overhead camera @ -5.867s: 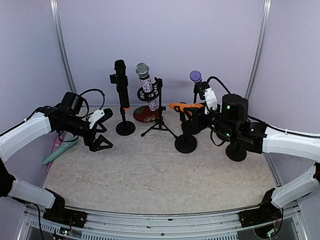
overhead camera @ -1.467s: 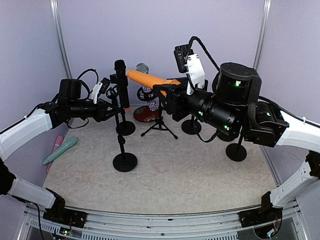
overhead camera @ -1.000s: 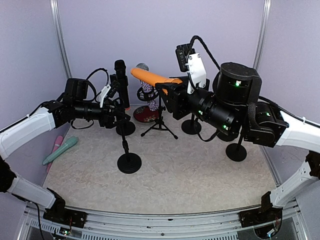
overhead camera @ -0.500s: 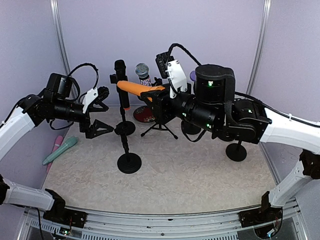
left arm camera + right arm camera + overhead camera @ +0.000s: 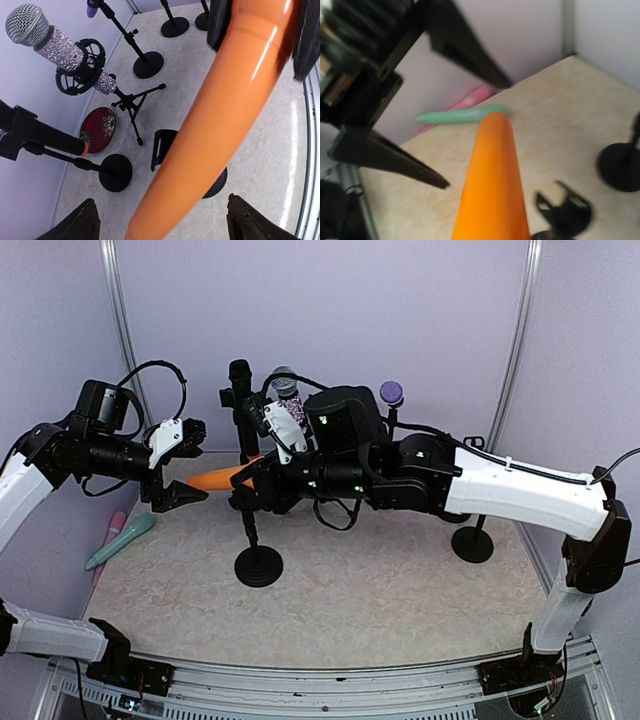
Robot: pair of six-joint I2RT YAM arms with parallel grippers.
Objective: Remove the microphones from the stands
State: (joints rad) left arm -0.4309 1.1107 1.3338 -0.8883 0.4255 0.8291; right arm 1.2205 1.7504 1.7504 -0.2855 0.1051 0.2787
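My right gripper (image 5: 263, 483) is shut on the orange microphone (image 5: 215, 480) and holds it nearly level, tip toward the left. The tip reaches in between the spread fingers of my open left gripper (image 5: 188, 466), which do not touch it. In the left wrist view the microphone's tip is in the gap between the two fingertips (image 5: 75, 225). The empty black stand (image 5: 258, 565) is upright just below, with its clip (image 5: 162, 147) free. In the right wrist view the microphone (image 5: 492, 185) points at the left gripper's fingers (image 5: 385, 155).
A sparkly microphone (image 5: 290, 410) on a tripod, a black microphone (image 5: 241, 405) on a stand and a purple-headed one (image 5: 391, 393) line the back. A red plate (image 5: 97, 129) lies behind. Green and pink microphones (image 5: 120, 540) lie at the left wall. A stand base (image 5: 471, 543) sits right.
The right arm swung the orange microphone left, toward the left gripper. The left gripper let go of the stand, opened wide and drew back left.
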